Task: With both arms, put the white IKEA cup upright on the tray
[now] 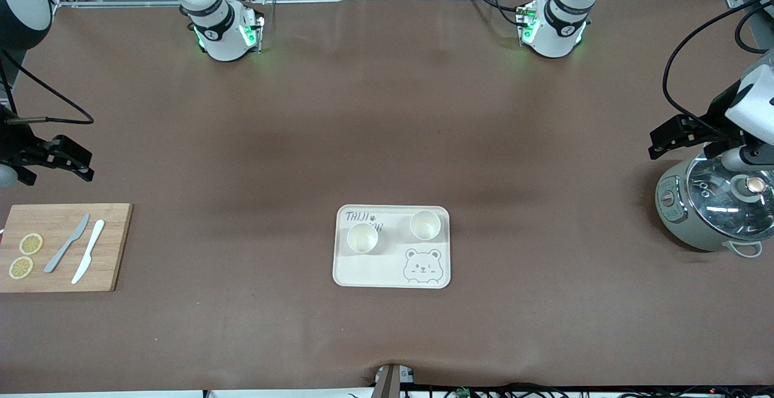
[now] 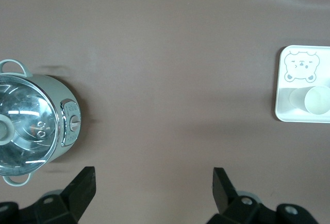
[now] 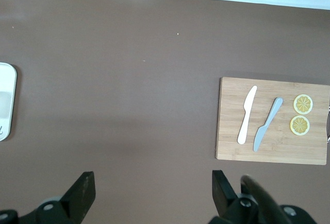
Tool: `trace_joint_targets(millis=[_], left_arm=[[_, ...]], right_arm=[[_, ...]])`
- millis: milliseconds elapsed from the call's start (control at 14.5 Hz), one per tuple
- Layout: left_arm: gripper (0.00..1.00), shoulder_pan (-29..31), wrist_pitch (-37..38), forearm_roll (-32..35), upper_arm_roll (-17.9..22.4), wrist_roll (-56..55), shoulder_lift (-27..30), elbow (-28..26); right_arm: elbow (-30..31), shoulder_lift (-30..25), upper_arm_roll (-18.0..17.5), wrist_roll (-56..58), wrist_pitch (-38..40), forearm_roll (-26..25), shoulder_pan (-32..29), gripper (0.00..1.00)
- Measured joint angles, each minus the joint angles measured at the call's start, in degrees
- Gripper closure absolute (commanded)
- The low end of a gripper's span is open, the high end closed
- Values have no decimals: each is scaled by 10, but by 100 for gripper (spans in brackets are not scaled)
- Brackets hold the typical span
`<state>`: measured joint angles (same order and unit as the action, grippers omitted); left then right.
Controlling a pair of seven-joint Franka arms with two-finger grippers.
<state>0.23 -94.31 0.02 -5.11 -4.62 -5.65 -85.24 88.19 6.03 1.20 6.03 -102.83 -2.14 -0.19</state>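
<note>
The cream tray [image 1: 375, 271] with "TAIJI" lettering and a bear face lies mid-table, near the front camera. Two white cups stand upright on it: one [image 1: 362, 238] toward the right arm's end, one [image 1: 425, 224] toward the left arm's end. My right gripper [image 1: 75, 165] hangs open and empty over the table by the cutting board, far from the tray. My left gripper [image 1: 662, 141] hangs open and empty beside the pot, also far from the tray. The left wrist view shows open fingers [image 2: 82, 185], the tray [image 2: 282, 87] and a cup [image 2: 317, 100]. The right wrist view shows open fingers [image 3: 82, 188] and the tray's edge [image 3: 6, 100].
A wooden cutting board [image 1: 109, 247] with a grey knife [image 1: 66, 244], a white knife [image 1: 88, 251] and two lemon slices [image 1: 31, 244] lies at the right arm's end. A pale green pot with glass lid [image 1: 719, 207] stands at the left arm's end.
</note>
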Motion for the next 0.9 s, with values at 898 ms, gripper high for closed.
trace_joint_targets(millis=[898], left_arm=[[0, -40, 35, 0, 18, 52, 0, -2]], right_arm=[[0, 0, 0, 0, 0, 0, 0, 0]])
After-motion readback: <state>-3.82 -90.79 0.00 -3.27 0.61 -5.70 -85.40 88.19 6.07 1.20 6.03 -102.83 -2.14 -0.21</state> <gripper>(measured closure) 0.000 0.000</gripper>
